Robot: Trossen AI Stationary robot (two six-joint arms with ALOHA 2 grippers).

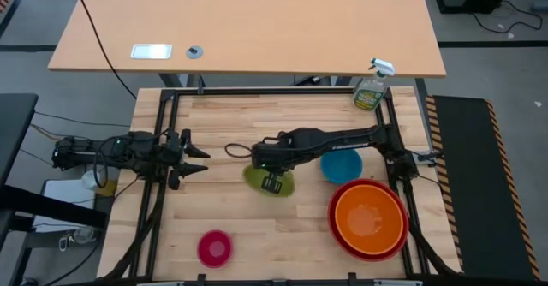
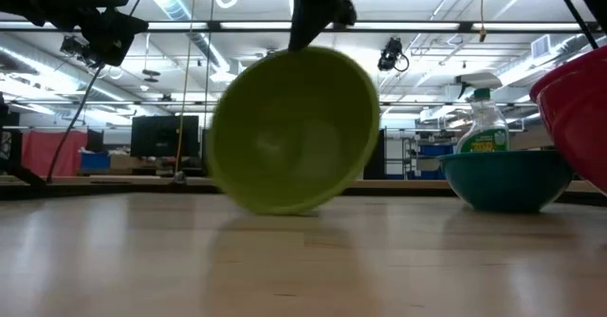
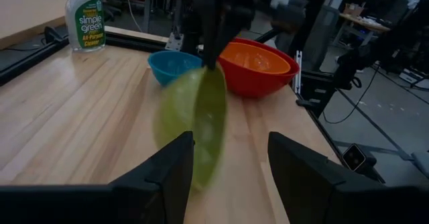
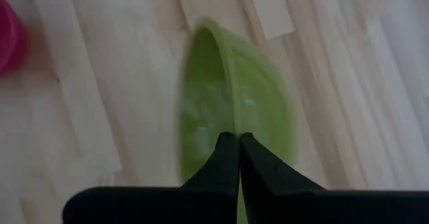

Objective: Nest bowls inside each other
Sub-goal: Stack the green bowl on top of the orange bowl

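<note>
The pink bowl sits alone at the near edge of the worktop, well apart from the rest. Farther in, near the middle, the right gripper pinches the rim of the green bowl with its fingers pressed together on the thin wall. The bowl hangs tipped on its side, its mouth facing sideways, and in the low view its lower edge looks to be at or just off the wood. To the right, the orange bowl already sits inside the red bowl near the right edge. The blue bowl stands upright just beyond that pair and close to the green one. Farthest back, a spray bottle stands at the far right corner.

The step in hand appears to be turning the green bowl upright and setting it down in place. To do it well, the bowl should clear the blue bowl. It should be swung back mouth-up over the middle of the worktop before letting go. It is best lowered until it settles rather than dropped, since a thin rim pinch on glossy plastic may slip.

The left gripper waits at the left side of the worktop, fingers spread and holding nothing.
</note>
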